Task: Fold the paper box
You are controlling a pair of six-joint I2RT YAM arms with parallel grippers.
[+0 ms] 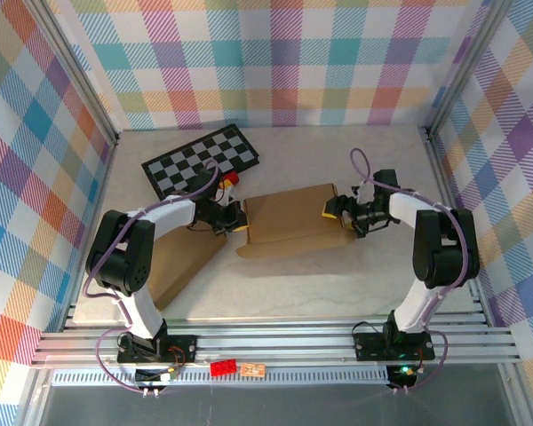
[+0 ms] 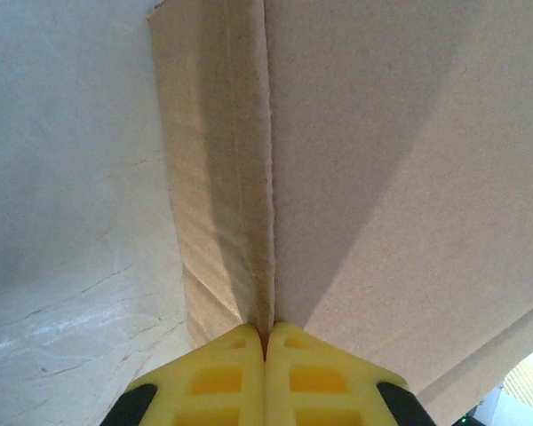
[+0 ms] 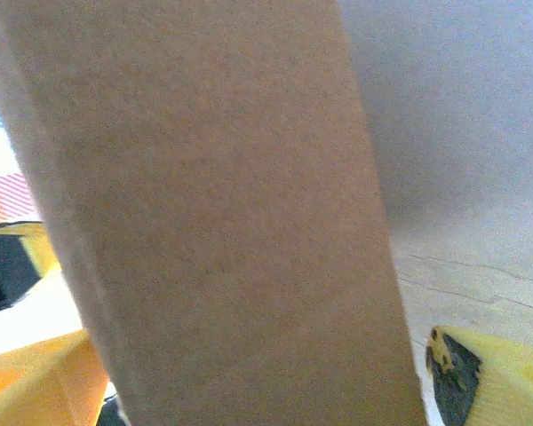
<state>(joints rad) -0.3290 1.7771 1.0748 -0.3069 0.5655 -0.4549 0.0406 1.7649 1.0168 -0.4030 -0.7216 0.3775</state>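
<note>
Cardboard paper box (image 1: pixel 289 222) lies mid-table (image 1: pixel 382 284) in the top view, left gripper (image 1: pixel 234 219) at its left edge, right gripper (image 1: pixel 334 210) at its right. Left wrist: yellow fingers (image 2: pixel 222 377) pinched tight on a box fold. Right wrist: fingers (image 3: pixel 489 377) spread wide, straddling a panel

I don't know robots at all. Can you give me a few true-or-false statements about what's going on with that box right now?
1. The left gripper is pinched shut on an edge of the cardboard box. True.
2. The right gripper is clamped tight. False: its fingers stand wide apart, with a cardboard panel between them.
3. A checkered mat lies at the back left of the table. True.
4. Both grippers work at the same end of the box. False: they are at opposite ends.
5. The box stands fully assembled. False: its front flap still sticks out.
</note>
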